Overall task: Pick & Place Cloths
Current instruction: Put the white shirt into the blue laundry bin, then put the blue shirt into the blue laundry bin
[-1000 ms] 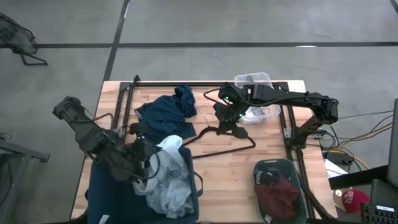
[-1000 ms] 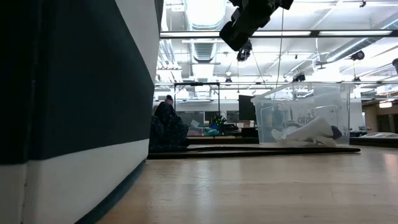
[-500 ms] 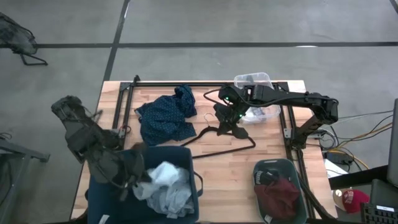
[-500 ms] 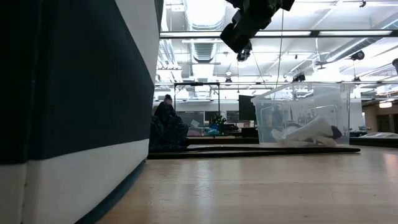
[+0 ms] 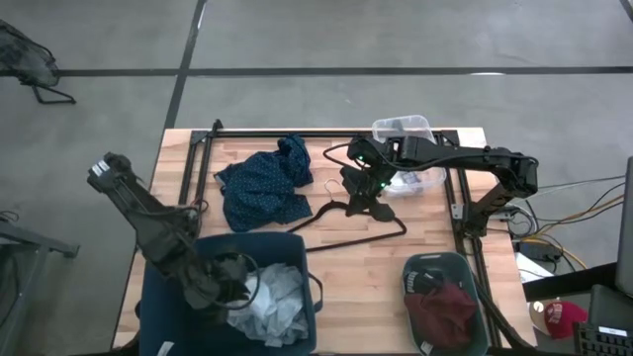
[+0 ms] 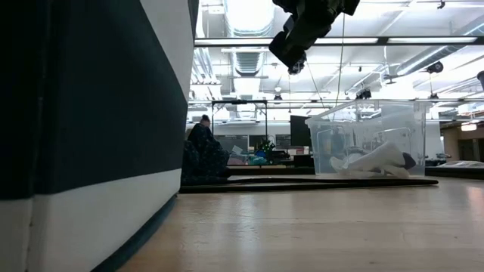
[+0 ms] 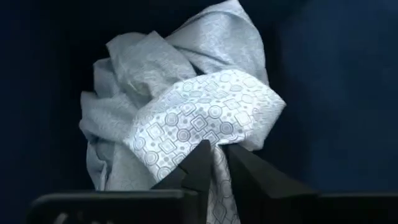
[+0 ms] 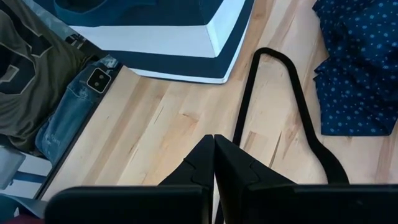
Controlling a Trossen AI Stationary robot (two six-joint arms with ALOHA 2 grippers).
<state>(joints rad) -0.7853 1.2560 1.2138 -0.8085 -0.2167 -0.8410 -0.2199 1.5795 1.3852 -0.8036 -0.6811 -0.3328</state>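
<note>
Down inside the dark blue bin (image 5: 158,307), the left gripper (image 7: 217,163) has its fingers slightly open over the pale blue-white shirt (image 7: 186,118), which sits crumpled in the bin. Beyond the bin lies the navy dotted shirt (image 5: 265,183). Right gripper (image 8: 214,155) hangs closed and empty above the black hanger (image 5: 351,222) beside that bin.

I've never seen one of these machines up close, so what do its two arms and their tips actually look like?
Both arms are dark, almost black, built from chunky jointed segments with thin black cables looped along them. The right arm shows small green lights near its wrist. Each end effector is a pair of flat, matte black angular fingers tapering to a point; the left end effector looks the same.
</note>
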